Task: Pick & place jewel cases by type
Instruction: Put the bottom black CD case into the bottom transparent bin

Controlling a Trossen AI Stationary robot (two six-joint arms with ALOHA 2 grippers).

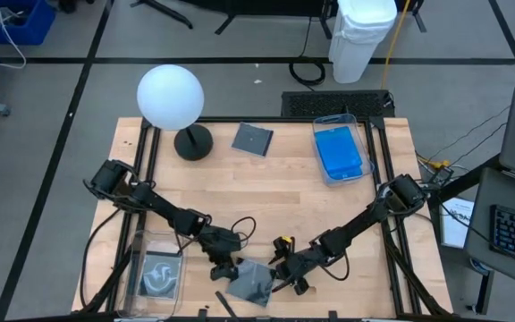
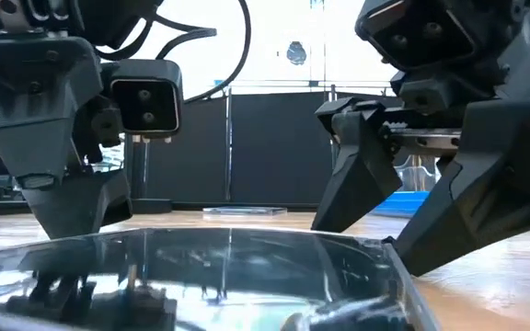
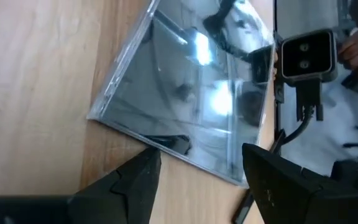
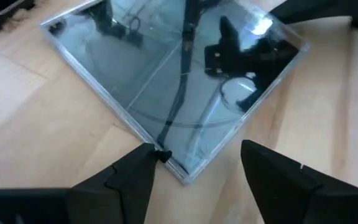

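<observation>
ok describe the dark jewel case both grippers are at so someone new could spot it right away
Start at the wooden table and go to its near edge, opposite the white globe lamp. Between the left gripper and the right gripper, both open, a dark jewel case lies flat. The other dark case lies alone near the lamp, and the blue ones sit in a clear bin.

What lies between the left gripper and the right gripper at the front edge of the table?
A dark jewel case lies flat between the left gripper and the right gripper, both open. The high view shows it; each wrist view shows a corner before its fingers.
</observation>
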